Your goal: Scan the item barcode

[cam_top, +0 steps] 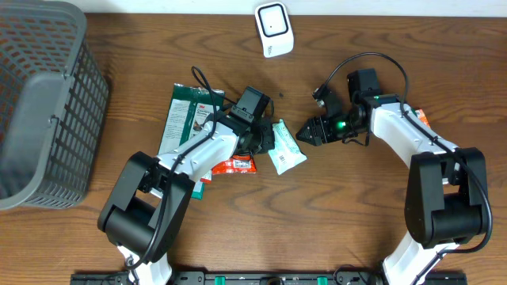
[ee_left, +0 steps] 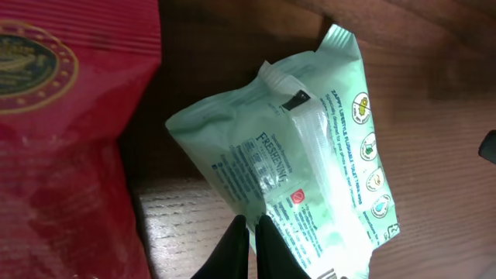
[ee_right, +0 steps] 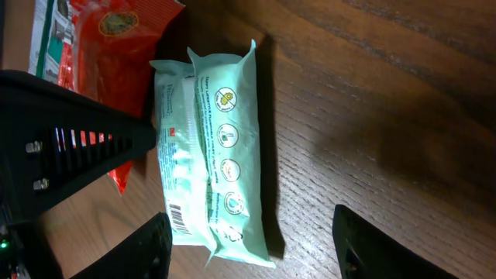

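Observation:
A mint-green wipes pack point(cam_top: 286, 148) lies at the table's middle, its long side raised and throwing a shadow. My left gripper point(ee_left: 252, 232) is shut, its tips pinching the pack's point(ee_left: 310, 163) edge seam. The right wrist view shows the pack point(ee_right: 213, 147) with its barcode point(ee_right: 180, 219) at the near left corner. My right gripper point(ee_right: 256, 252) is open, close to the pack's near end, and one finger point(ee_right: 147, 248) stands beside the barcode. Seen from overhead, the right gripper point(cam_top: 310, 131) sits just right of the pack.
A white scanner point(cam_top: 273, 29) stands at the back centre. A red snack packet point(cam_top: 235, 165) and a dark green package point(cam_top: 186, 119) lie left of the pack under my left arm. A grey mesh basket point(cam_top: 40, 103) fills the far left.

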You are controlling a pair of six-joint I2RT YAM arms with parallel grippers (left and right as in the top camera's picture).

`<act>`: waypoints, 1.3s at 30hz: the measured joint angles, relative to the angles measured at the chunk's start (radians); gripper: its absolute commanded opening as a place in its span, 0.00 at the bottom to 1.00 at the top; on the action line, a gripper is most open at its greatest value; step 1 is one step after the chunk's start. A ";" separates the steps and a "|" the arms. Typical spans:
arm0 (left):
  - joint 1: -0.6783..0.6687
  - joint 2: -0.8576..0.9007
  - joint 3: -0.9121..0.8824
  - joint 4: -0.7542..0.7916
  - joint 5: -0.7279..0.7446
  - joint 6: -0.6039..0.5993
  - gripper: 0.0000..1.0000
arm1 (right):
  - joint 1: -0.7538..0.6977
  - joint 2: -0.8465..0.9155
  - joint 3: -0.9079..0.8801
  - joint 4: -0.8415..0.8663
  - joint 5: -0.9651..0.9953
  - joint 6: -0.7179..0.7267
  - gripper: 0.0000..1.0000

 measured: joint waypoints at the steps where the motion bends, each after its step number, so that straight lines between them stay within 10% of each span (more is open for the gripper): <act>1: 0.000 0.000 0.000 0.000 0.000 0.000 0.08 | 0.000 0.000 0.000 0.000 0.000 0.000 0.62; 39: -0.051 -0.068 0.003 -0.003 -0.087 -0.015 0.07 | 0.001 0.000 -0.071 0.106 -0.086 -0.003 0.64</act>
